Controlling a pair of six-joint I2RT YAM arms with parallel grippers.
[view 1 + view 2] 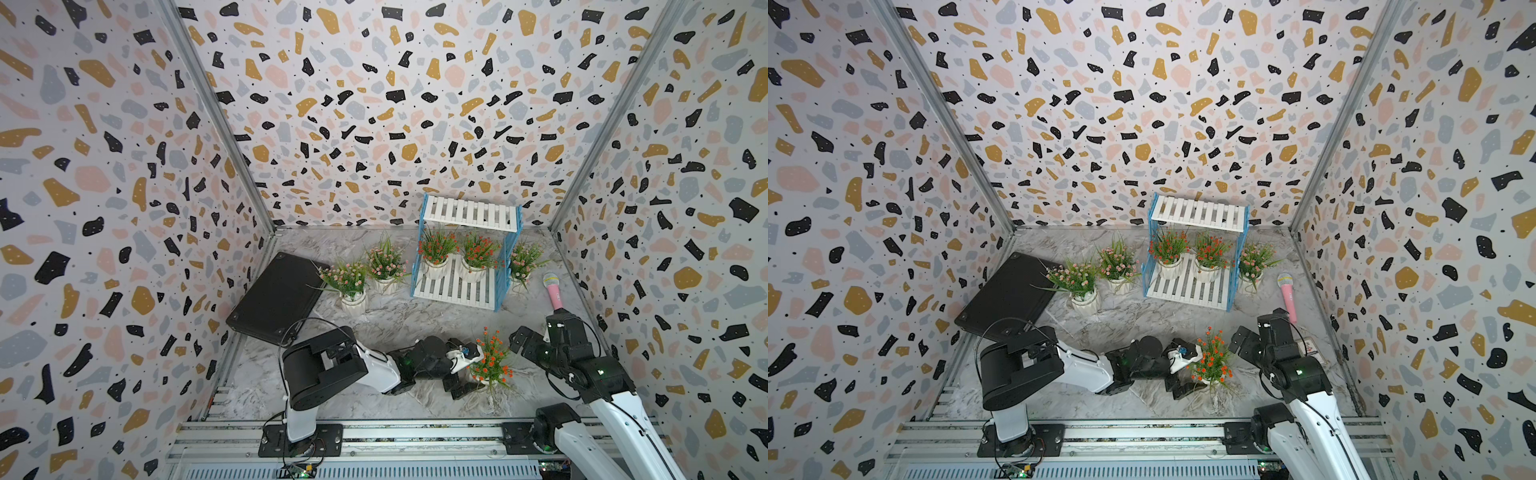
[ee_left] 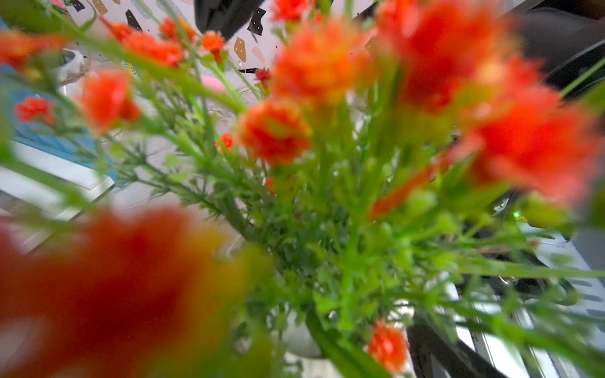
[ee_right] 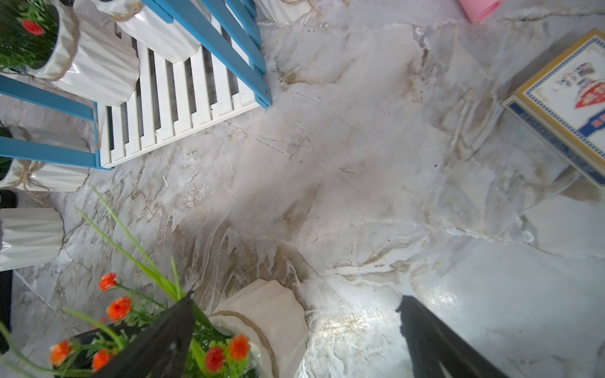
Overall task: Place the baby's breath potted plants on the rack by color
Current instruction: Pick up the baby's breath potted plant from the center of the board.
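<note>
Marbled tabletop (image 1: 395, 324): one white-slatted, blue-framed rack (image 1: 453, 291) carries two orange-red-blossomed potted plants (image 1: 436, 249) (image 1: 478, 251) on its lower tier. A third orange-red plant (image 1: 492, 361) stands beside the wide-open left gripper (image 1: 465, 384). Three pink-blossomed plants (image 1: 345, 280) (image 1: 384, 259) (image 1: 524, 259) stand off-rack. The right gripper (image 3: 296, 296) gapes, empty.

Marble table (image 1: 395, 320), rack (image 1: 453, 291), black case (image 1: 274, 299), microphone (image 1: 552, 291), six potted plants (image 1: 349, 282)

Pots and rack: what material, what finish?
Pots: glossy white, ribbed, with sharp highlights; looks like glazed ceramic or hard plastic. A twine band goes round the neck. Rack: flat painted slats, white boards and blue side frames, matte; likely wood, but no grain visible to confirm.
</note>
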